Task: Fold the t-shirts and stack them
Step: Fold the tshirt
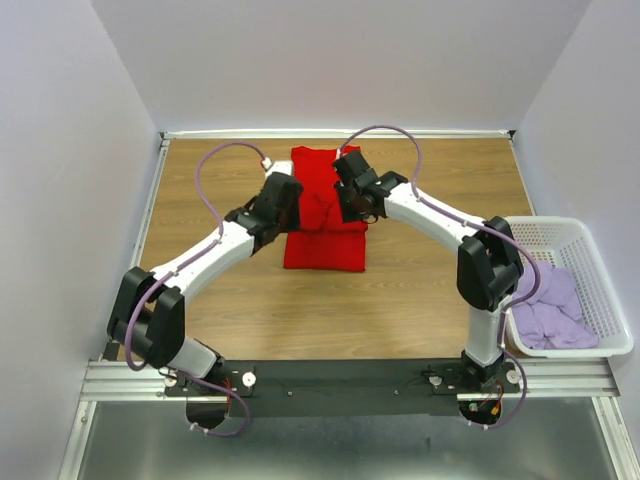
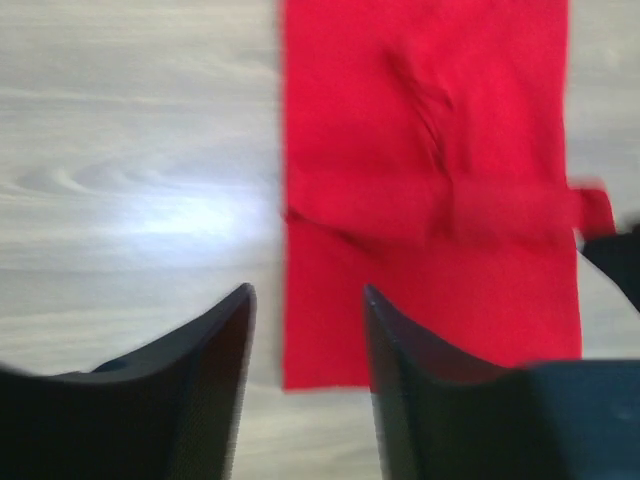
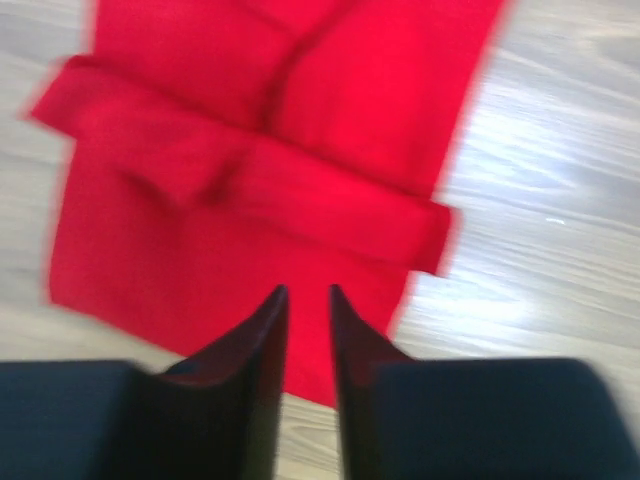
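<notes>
A bright red t-shirt (image 1: pixel 325 240) lies partly folded on the wooden table at the back middle, with a folded band across it. It shows in the left wrist view (image 2: pixel 430 180) and fills much of the right wrist view (image 3: pixel 280 150). My left gripper (image 1: pixel 283 203) hovers over the shirt's left edge, open and empty (image 2: pixel 308 295). My right gripper (image 1: pixel 350 192) hovers over the shirt's upper right part; its jaws stand a narrow gap apart with nothing between them (image 3: pixel 308 292). Pale lilac t-shirts (image 1: pixel 550 305) lie crumpled in the basket at the right.
A white plastic lattice basket (image 1: pixel 600 255) sits at the table's right edge beside the right arm's base. Bare wood table (image 1: pixel 200 190) surrounds the red shirt. White walls close in the back and sides.
</notes>
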Action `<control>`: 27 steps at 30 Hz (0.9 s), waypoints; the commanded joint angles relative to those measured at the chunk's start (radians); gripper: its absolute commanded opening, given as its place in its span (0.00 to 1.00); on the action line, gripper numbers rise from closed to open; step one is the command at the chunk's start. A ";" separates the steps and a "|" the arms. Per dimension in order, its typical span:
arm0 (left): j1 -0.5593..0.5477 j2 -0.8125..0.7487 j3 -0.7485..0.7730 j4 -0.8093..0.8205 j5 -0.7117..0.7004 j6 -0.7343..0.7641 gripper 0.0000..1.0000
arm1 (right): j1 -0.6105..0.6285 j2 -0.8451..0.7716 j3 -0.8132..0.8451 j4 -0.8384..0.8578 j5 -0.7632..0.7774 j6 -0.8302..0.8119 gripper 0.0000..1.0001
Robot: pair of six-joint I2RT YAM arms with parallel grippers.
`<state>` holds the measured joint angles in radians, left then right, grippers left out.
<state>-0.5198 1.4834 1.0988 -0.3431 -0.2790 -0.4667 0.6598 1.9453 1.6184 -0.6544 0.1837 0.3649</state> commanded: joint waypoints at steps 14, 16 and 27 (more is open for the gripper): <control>-0.103 0.189 -0.189 0.113 0.099 -0.139 0.27 | 0.029 0.106 -0.077 0.199 -0.145 0.008 0.17; -0.103 0.196 -0.220 0.121 0.103 -0.147 0.26 | 0.027 0.124 -0.080 0.205 -0.132 0.006 0.17; -0.100 0.232 -0.247 0.119 0.126 -0.124 0.26 | -0.012 0.222 0.015 0.223 -0.040 -0.033 0.17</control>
<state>-0.6174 1.6638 0.8940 -0.1841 -0.1890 -0.5915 0.6769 2.1242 1.5681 -0.4633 0.0715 0.3603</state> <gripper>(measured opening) 0.263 0.171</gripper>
